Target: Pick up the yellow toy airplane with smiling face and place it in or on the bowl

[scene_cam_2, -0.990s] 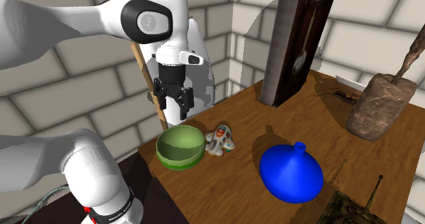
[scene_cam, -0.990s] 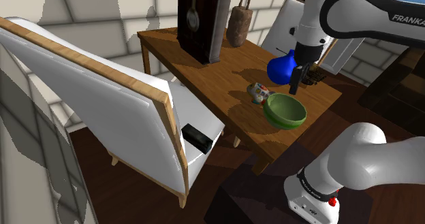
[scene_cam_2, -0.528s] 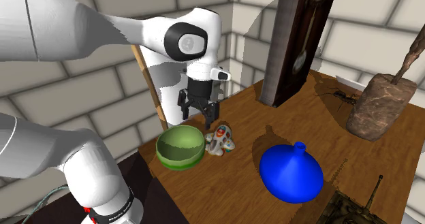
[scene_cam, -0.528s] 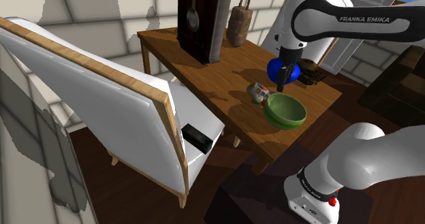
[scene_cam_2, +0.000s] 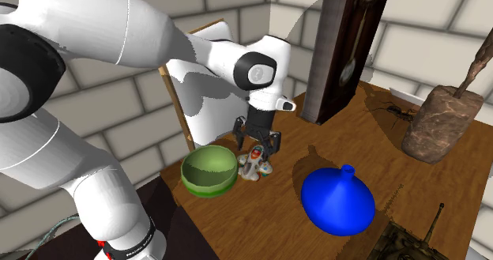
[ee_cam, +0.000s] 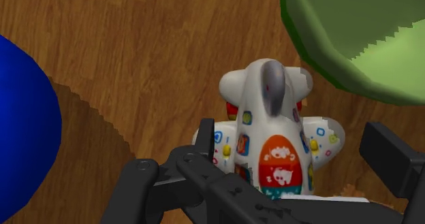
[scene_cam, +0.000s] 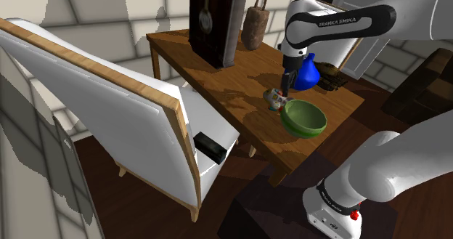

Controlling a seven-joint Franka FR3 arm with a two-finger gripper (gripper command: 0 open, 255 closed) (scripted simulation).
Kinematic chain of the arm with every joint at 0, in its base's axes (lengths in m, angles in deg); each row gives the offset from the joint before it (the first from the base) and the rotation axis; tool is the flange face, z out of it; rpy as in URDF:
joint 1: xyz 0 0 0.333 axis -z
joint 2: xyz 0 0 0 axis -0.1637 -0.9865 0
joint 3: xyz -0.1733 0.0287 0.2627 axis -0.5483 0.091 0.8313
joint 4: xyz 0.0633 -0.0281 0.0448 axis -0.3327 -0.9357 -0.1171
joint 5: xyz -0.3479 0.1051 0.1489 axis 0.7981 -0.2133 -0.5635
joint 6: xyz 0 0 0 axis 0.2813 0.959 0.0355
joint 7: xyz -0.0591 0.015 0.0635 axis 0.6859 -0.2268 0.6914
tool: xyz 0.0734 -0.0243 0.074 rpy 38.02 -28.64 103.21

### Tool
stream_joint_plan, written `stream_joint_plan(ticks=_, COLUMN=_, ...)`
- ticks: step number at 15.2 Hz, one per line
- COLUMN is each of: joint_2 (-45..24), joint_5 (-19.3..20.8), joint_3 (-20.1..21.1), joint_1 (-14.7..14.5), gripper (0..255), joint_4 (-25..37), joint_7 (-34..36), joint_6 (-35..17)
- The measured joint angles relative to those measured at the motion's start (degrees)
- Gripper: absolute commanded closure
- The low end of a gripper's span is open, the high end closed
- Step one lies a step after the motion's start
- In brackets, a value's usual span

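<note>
Toy airplane — long axis crosswise within the spread pincer

One toy airplane, one bowl, one blue vase.

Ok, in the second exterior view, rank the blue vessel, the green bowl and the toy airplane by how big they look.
1. blue vessel, largest, though it may sit slightly nearer the camera.
2. green bowl.
3. toy airplane, white with coloured markings, clearly smallest.
</note>
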Motion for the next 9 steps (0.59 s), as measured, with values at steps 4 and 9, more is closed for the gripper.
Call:
stream_joint_plan(ticks=4, joint_2=-0.8, joint_5=0.2, joint_3=-0.5, joint_1=0.3, gripper=0, joint_4=-2.2, joint_7=-0.4, joint_6=-2.9)
stream_joint_plan(ticks=9, joint_2=-1.0, joint_5=0.5, joint_3=-0.7, joint_1=0.4, gripper=0, joint_4=-4.7, joint_7=-0.3, joint_6=-5.7)
